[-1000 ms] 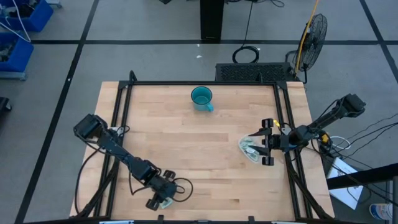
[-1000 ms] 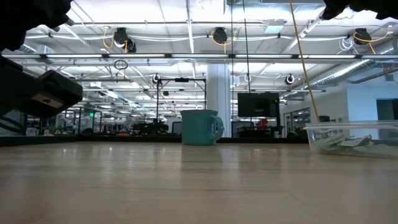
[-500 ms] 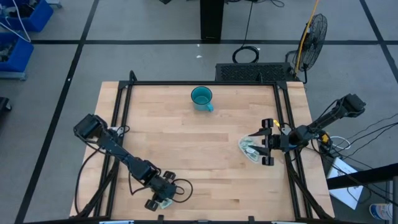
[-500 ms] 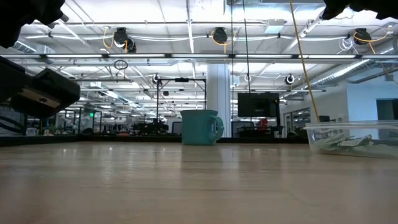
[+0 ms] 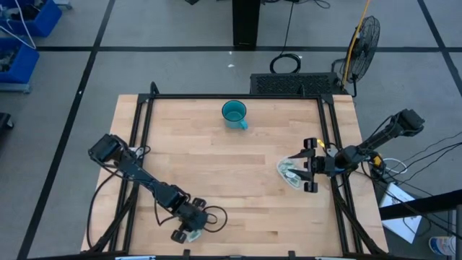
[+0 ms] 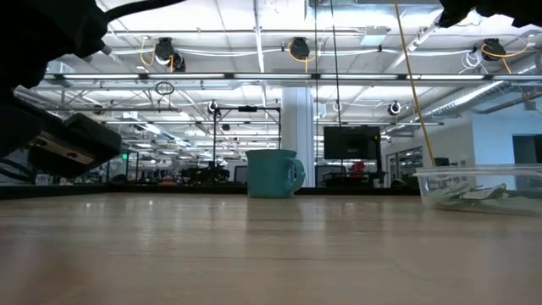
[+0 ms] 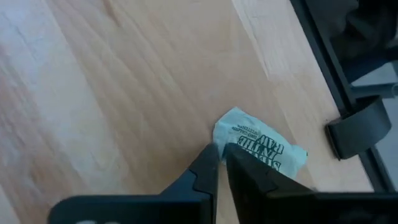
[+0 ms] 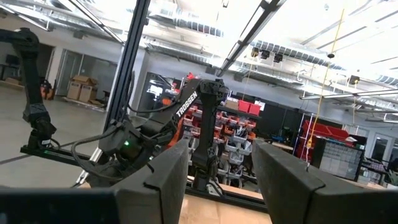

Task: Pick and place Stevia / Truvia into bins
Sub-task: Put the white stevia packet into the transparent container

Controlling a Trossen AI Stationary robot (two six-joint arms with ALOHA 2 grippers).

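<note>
The left gripper sits low at the near edge of the light wooden table, close to the left-hand black frame rail. In its wrist view the two dark fingers stand almost together, with only a thin slit between the tips, and they meet the edge of a small, flat, pale green and white paper sachet printed with dark lettering. The sachet lies flat on the wood, just beside the table's black edge rail; whether the tips actually pinch the paper cannot be told.

The right gripper hovers at the right side of the table with its fingers spread apart, right beside a shallow clear plastic tub with rounded corners. In the low view the tub holds several pale sachets lying at its bottom.

A teal ceramic mug with a handle stands upright near the far edge of the table, well apart from both grippers.
</note>
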